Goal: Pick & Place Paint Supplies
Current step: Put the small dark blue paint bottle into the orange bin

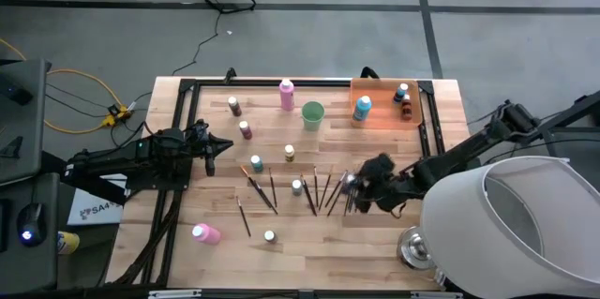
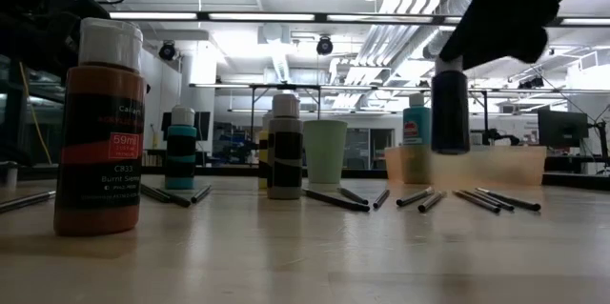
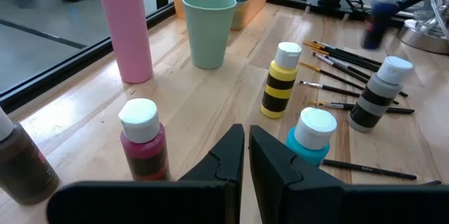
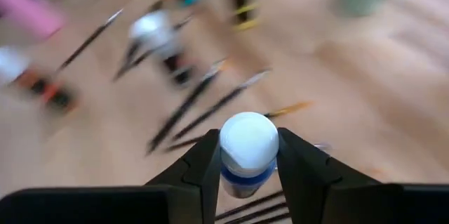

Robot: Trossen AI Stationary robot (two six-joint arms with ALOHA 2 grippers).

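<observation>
Pale wood planks make up the worktop (image 1: 394, 233), and on it I count six small paint bottles standing loose: a brown one (image 1: 233, 106), a dark red one (image 1: 245, 129), a yellow-and-black one (image 1: 289, 153), a teal-labelled one (image 1: 256, 163), a black-and-grey one (image 1: 297, 187), and near the front edge (image 1: 269, 236) a rust-orange one (image 2: 98, 128) that fills the low view close to the camera. Two pink bottles show, one upright (image 1: 286, 95) by the back rail and one lying on its side (image 1: 206, 233) near the front left. A single light green cup (image 1: 312, 114) stands beside the orange tray (image 1: 380, 119), which holds a blue bottle (image 1: 362, 108) and two small dark bottles (image 1: 403, 100). Roughly a dozen thin dark brushes (image 1: 260, 189) lie scattered across the middle; the exact count I cannot make out. The right gripper (image 4: 247, 155) has its fingers clamped on either side of a small white-capped bottle with a blue band (image 4: 248, 152), held clear above the brushes near the middle right of the worktop. The left gripper (image 3: 246, 155) sits closed and empty over the left side, pointing toward the small bottles.
</observation>
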